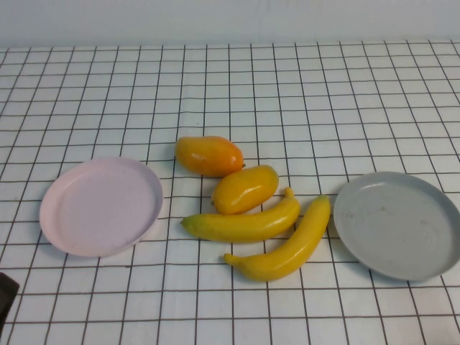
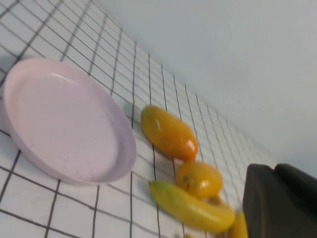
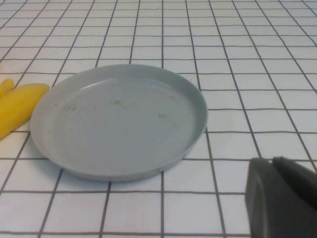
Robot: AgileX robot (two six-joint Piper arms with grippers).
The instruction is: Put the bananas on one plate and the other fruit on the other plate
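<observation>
Two bananas (image 1: 244, 223) (image 1: 285, 244) lie side by side at the table's middle, between the plates. The yellow-orange mango (image 1: 245, 189) touches the upper banana; the deeper orange mango (image 1: 208, 156) lies just behind it. The pink plate (image 1: 100, 207) on the left and the grey plate (image 1: 397, 224) on the right hold nothing. My left gripper (image 2: 274, 167) is shut and empty, near the table's front left; its view shows the pink plate (image 2: 64, 124), both mangoes (image 2: 169, 133) (image 2: 199, 179) and a banana (image 2: 190, 208). My right gripper (image 3: 272, 159) is shut and empty, near the grey plate (image 3: 119, 119).
The table is a white surface with a black grid, ending at a pale wall at the back. A dark part of the left arm (image 1: 6, 298) shows at the front left corner. A banana's end (image 3: 20, 104) lies close to the grey plate's rim.
</observation>
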